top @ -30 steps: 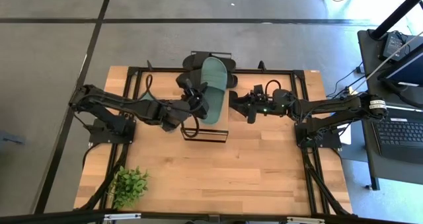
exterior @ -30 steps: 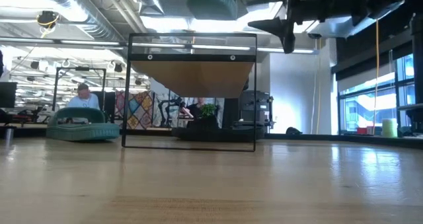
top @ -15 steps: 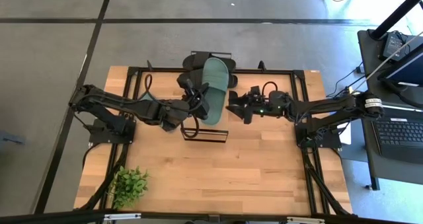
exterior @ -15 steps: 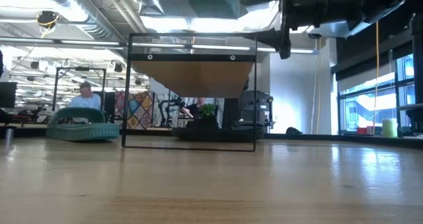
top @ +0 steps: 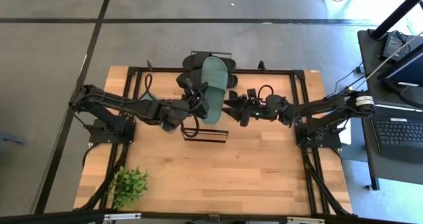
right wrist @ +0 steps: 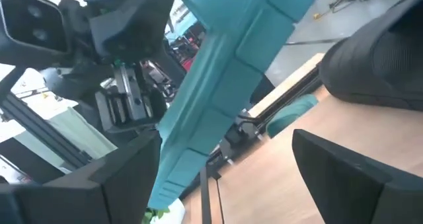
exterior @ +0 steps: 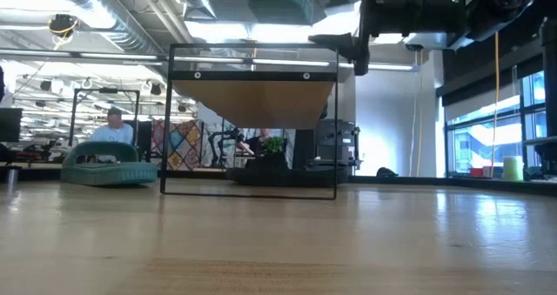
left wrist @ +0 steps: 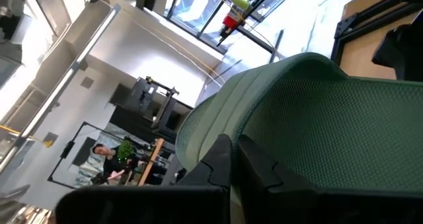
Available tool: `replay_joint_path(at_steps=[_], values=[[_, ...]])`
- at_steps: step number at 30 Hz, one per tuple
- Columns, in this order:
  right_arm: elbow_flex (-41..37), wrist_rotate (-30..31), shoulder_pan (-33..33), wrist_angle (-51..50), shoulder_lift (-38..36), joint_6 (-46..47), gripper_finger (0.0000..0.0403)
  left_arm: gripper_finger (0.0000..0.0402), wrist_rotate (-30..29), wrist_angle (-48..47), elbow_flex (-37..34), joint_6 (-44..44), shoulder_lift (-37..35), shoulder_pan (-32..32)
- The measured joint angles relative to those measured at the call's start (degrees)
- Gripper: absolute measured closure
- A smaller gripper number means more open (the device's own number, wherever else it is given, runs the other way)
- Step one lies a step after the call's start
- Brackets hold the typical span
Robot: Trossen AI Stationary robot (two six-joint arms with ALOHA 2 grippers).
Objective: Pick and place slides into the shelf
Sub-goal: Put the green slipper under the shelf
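We see a green slide [top: 214, 88] held above the shelf [top: 210, 121] near the far edge of the counter [top: 264, 171], clamped in the left pincer [top: 195, 96]. The right pincer [top: 229, 106] hangs just beside the slide, its fingers spread wide, holding nothing.

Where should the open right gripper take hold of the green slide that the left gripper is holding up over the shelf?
Probably the long side edge of the green slide facing the right gripper, coming in level from that side. The left gripper is shut on the opposite edge, above the shelf, so the near edge is free, and the right wrist view shows that edge between the open fingers already.
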State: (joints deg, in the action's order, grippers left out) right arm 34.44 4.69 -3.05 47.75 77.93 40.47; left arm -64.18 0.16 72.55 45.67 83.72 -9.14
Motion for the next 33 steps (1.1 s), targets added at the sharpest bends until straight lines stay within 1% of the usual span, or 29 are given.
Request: replay_joint_path(at_steps=[7, 12, 15, 17, 21, 26, 30, 33], values=[[0.2, -0.8, 0.8, 4.6, 2.3, 1.1, 0.0063, 0.0401, -0.1, 0.5, 0.0, 0.0, 0.0, 1.5], [4.1, -1.9, 2.0, 4.0, 4.6, -0.3, 0.0065, 0.0401, 0.5, 0.9, 0.0, -0.1, 0.0, 2.2], [7.1, -3.2, 2.3, 2.7, 6.6, -1.8, 0.0078, 0.0401, 0.5, 1.1, 0.0, -0.1, 0.0, 2.2], [8.9, -4.3, 2.2, 0.7, 7.6, -1.8, 0.0093, 0.0401, -0.1, 1.0, 0.0, 0.0, 0.0, 2.1], [11.4, -4.6, 2.2, -3.6, 8.5, -3.5, 0.0136, 0.0401, -1.6, 1.0, 0.0, 0.0, 0.0, 2.1], [12.0, -4.8, 2.2, -3.8, 8.9, -4.7, 0.0195, 0.0401, -2.3, 1.2, 0.0, 0.2, 0.0, 1.6], [12.0, -4.7, 2.2, -4.1, 8.9, -5.6, 0.0237, 0.0383, -2.4, 1.2, 0.0, 0.2, 0.0, 1.5], [12.0, -4.6, 2.2, -4.3, 8.9, -6.0, 0.0259, 0.0366, -2.4, 1.2, 0.0, 1.3, 0.0, 1.5]])
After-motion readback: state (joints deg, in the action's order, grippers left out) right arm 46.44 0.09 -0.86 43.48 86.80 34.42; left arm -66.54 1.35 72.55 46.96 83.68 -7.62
